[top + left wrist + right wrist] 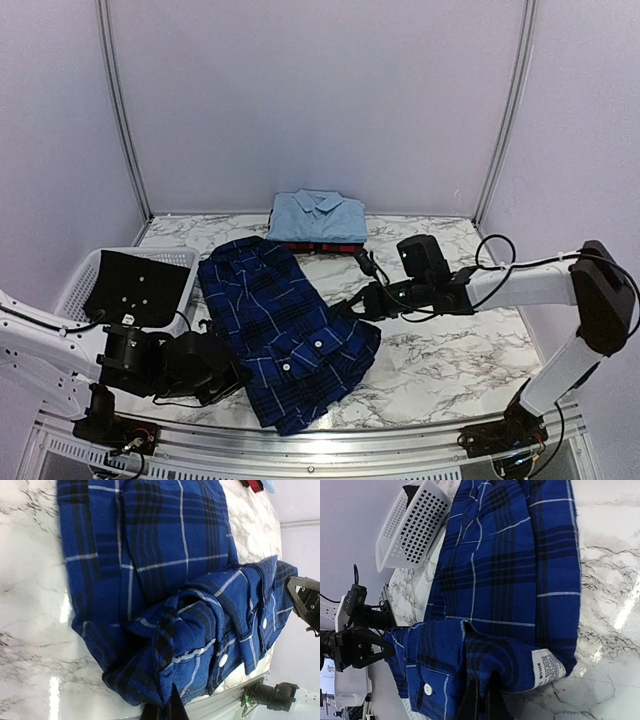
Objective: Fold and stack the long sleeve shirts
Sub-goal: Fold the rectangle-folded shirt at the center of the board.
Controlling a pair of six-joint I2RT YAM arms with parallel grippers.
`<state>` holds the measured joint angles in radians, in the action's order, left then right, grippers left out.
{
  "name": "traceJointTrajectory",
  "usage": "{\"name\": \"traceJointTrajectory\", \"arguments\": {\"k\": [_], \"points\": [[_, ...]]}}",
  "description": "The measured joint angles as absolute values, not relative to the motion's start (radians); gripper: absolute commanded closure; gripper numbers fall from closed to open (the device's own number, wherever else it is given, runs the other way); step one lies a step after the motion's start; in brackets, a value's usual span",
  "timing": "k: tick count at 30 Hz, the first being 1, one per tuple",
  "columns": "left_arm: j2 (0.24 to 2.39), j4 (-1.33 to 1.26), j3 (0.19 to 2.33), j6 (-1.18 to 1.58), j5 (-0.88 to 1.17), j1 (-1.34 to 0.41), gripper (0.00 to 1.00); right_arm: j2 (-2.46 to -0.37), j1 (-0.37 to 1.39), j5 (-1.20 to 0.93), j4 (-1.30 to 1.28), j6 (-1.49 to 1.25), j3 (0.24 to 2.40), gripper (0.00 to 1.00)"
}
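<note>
- Mid-table (450,350): navy shirt (285,325), laid diag., far half flat, near half bunched + doubled over
- At its near-left edge: L gripper (236,378), fingers (175,704) pressed together, pinching a fold of navy cloth, tips half buried in fabric in wrist view
- At its right edge, abt mid-length: R gripper (342,308), fingers (470,702) likewise closed tight on navy cloth, nipping the doubled layer
- Facing each other across the bunched part, cloth between, each visible in the other's wrist cam
- Near R fingers: white tag (547,667) on the folded-over edge; white button (223,660) on the rumpled near part
- Far edge of table: blue shirt (318,214), folded, collar up, stacked on red shirt (320,246), only a front strip of red showing
- Stack just past navy shirt's far end; touching or not, can't tell
- R arm's cable + wrist cam close to stack's right front corner, not on it
- Left side: white basket (80,275), just beside navy shirt's far-left edge, black item (140,285) inside
- L arm low along near-left, betw. basket and table edge
</note>
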<state>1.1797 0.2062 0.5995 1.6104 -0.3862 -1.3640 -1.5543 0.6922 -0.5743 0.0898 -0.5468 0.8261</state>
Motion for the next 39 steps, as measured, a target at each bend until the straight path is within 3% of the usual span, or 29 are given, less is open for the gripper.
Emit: {"name": "traceJointTrajectory", "arguments": {"k": [4, 10, 13, 20, 26, 39], "points": [[1.176, 0.219, 0.575, 1.605, -0.394, -1.299, 0.99, -1.641, 0.691, -0.574, 0.137, -0.575, 0.846, 1.00], [1.214, 0.223, 0.574, 1.533, -0.392, -1.201, 0.84, -1.718, 0.691, -0.537, 0.168, -0.580, 0.872, 0.99], [1.251, 0.223, 0.575, 1.494, -0.385, -1.163, 0.83, -1.738, 0.691, -0.513, 0.172, -0.577, 0.873, 0.90], [1.310, 0.224, 0.586, 1.425, -0.365, -1.114, 0.83, -1.773, 0.691, -0.484, 0.170, -0.556, 0.878, 0.88], [1.372, 0.223, 0.602, 1.383, -0.340, -1.096, 0.80, -1.798, 0.691, -0.488, 0.171, -0.540, 0.903, 0.75], [1.533, 0.223, 0.705, 1.336, -0.311, -1.089, 0.81, -1.902, 0.762, -0.387, 0.107, -0.464, 0.974, 0.73]]}}
